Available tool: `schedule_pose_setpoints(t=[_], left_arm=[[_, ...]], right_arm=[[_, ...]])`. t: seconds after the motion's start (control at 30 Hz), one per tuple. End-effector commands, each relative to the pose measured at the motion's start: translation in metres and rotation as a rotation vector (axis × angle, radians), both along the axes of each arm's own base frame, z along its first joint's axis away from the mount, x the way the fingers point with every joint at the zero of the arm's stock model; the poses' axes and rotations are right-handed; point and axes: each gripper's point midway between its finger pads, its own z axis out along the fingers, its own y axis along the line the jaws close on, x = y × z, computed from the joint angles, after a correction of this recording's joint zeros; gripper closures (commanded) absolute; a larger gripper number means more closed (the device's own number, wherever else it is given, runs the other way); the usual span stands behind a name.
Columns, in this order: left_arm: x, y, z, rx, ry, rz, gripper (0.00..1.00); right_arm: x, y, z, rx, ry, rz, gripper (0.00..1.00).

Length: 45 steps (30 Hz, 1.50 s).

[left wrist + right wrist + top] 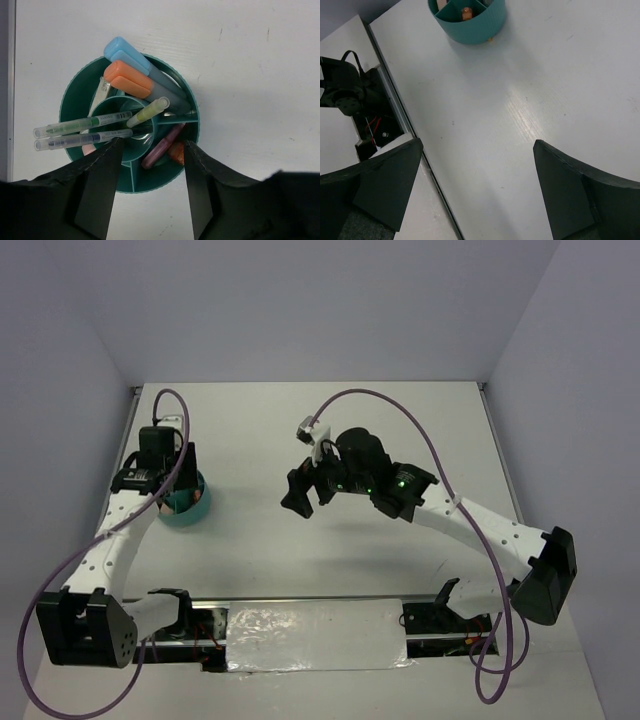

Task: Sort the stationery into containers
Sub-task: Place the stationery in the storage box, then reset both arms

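Though the left arm covers most of the teal bowl [192,516] in the top view, the left wrist view looks straight down into it. It sits at the left side of the table [330,430].

Counted inside:
- one light-blue marker [125,52]
- one orange marker [127,80]
- one pink marker [162,147]
- three thin pens [75,127]
- one small orange piece [176,152], edge hidden and hard to identify

Left gripper [152,145]: jaws apart above the bowl's near rim, nothing between them. Right gripper [477,144]: jaws wide apart over the table, well apart from the bowl.
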Motion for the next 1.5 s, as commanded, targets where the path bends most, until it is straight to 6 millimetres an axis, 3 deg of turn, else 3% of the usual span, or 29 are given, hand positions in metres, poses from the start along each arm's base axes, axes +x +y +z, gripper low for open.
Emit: schedule_pose_setpoints(t=[0.0, 0.1, 0.13, 0.17, 0.23, 0.27, 0.33, 0.37, 0.43, 0.53, 0.63, 0.83, 1.1, 1.3, 1.47], left_arm=[[0.000, 0.002, 0.021, -0.004, -0.083, 0.018, 0.35], [-0.005, -0.005, 0.037, -0.049, -0.106, 0.007, 0.27], [-0.009, -0.010, 0.042, -0.072, -0.106, -0.001, 0.04], [-0.010, -0.013, 0.055, -0.093, -0.131, -0.004, 0.01], [-0.018, -0.023, 0.069, -0.163, -0.154, -0.003, 0.01], [-0.020, -0.024, 0.084, -0.186, -0.183, 0.015, 0.01], [-0.028, -0.020, 0.098, -0.188, -0.200, 0.050, 0.01], [-0.036, -0.019, 0.109, -0.202, -0.214, 0.074, 0.01], [-0.046, -0.016, 0.120, -0.217, -0.227, 0.116, 0.01], [-0.065, -0.012, 0.135, -0.252, -0.285, 0.185, 0.01], [-0.089, -0.011, 0.152, -0.297, -0.378, 0.221, 0.01], [-0.134, -0.005, 0.162, -0.319, -0.461, 0.263, 0.01], [-0.190, 0.014, 0.156, -0.210, -0.469, 0.301, 0.01], [-0.203, 0.020, 0.157, -0.160, -0.478, 0.291, 0.01], [-0.200, 0.020, 0.159, -0.154, -0.472, 0.294, 0.01]], right_arm=[[0.005, 0.000, 0.035, 0.048, -0.071, -0.004, 0.00], [0.008, -0.005, 0.048, 0.061, -0.081, -0.037, 0.00], [0.011, -0.008, 0.053, 0.066, -0.082, -0.064, 0.00], [0.013, -0.013, 0.058, 0.064, -0.086, -0.099, 0.00], [0.029, -0.039, 0.076, 0.048, -0.099, -0.270, 0.00], [0.032, -0.050, 0.097, 0.065, -0.123, -0.334, 0.00], [0.043, -0.087, 0.101, 0.010, -0.121, -0.528, 0.00], [0.042, -0.105, 0.119, 0.032, -0.135, -0.598, 0.00], [0.041, -0.141, 0.121, -0.003, -0.121, -0.752, 0.00], [0.021, -0.179, 0.143, 0.033, -0.122, -0.830, 0.00], [0.001, -0.201, 0.145, 0.053, -0.092, -0.846, 0.00], [-0.026, -0.243, 0.141, 0.052, -0.101, -0.891, 0.00], [-0.047, -0.277, 0.133, 0.049, -0.111, -0.930, 0.00], [-0.054, -0.288, 0.116, 0.022, -0.078, -0.967, 0.00], [-0.056, -0.292, 0.118, 0.062, -0.070, -0.989, 0.00]])
